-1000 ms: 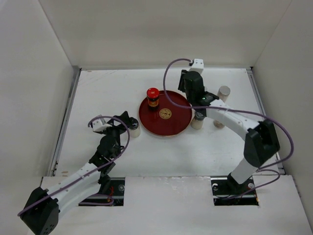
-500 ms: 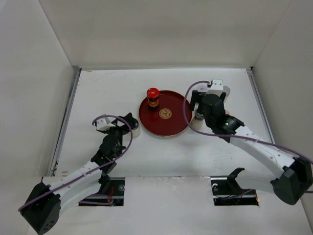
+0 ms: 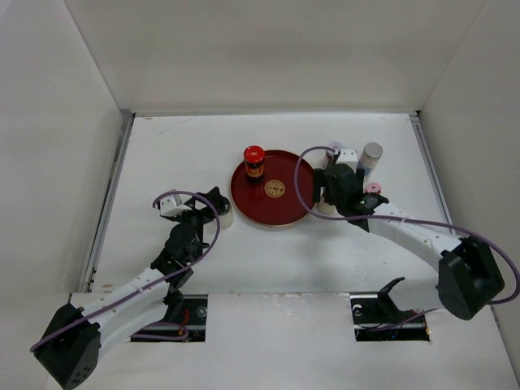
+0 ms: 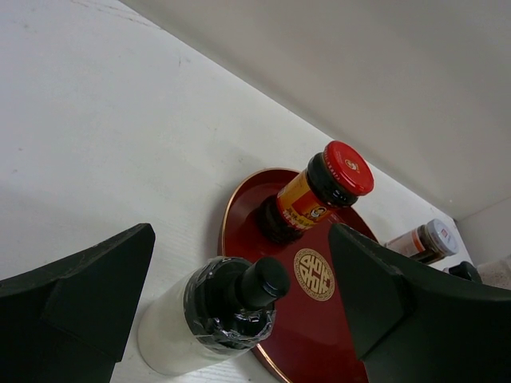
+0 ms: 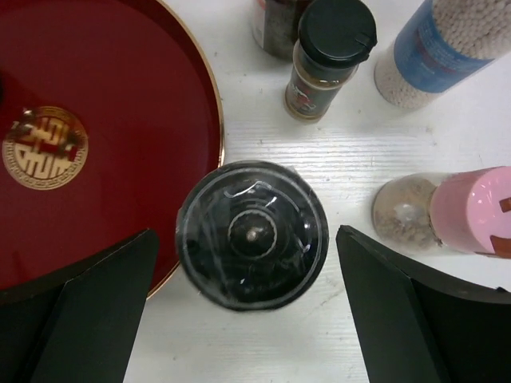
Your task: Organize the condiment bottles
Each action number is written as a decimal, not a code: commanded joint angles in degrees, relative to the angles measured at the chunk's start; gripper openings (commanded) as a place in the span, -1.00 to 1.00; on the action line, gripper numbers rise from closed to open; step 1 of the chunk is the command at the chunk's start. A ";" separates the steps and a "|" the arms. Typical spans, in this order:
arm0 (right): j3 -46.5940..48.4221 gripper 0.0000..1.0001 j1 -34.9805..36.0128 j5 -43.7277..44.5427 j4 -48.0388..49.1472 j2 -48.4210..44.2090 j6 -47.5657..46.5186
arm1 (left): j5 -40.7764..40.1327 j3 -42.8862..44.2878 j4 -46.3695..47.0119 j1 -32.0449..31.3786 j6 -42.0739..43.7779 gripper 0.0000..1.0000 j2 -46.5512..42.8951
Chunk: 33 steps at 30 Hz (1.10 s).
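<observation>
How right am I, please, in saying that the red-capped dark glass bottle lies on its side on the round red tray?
Not quite: the red-capped dark glass bottle stands upright on the round red tray, as the left wrist view shows.

Bright, even light is casting only soft shadows; glare is glinting on the plastic-wrapped black cap (image 5: 251, 234) at lower centre.

A white table (image 3: 162, 154) carries a round red lacquer tray with a gold emblem (image 3: 288, 213) near its centre. At the tray's eight o'clock stands a white bottle with a black wrapped top (image 4: 215, 319). Clustered at three o'clock are a black-lidded bottle (image 5: 251, 233), a black-capped spice shaker (image 5: 327, 52), a pink-capped clear shaker (image 5: 459, 211) and a blue-labelled jar of white beads (image 5: 447, 48).
</observation>
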 commanded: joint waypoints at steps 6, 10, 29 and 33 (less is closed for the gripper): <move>-1.14 0.90 -2.27 1.02 12.00 4.51 0.53 | 0.56 1.18 2.51 -0.12 -0.59 0.85 0.37; -2.72 0.51 -2.27 3.04 15.08 4.17 0.18 | 0.47 0.83 2.51 -0.12 -0.59 0.85 -0.16; 18.34 0.11 1.15 1.11 21.49 12.48 -5.97 | 0.82 0.74 2.51 -0.38 -0.41 0.85 -0.77; 27.57 0.11 1.33 -0.64 23.61 23.30 -6.06 | 1.00 0.56 2.51 -0.47 -0.41 0.85 -0.77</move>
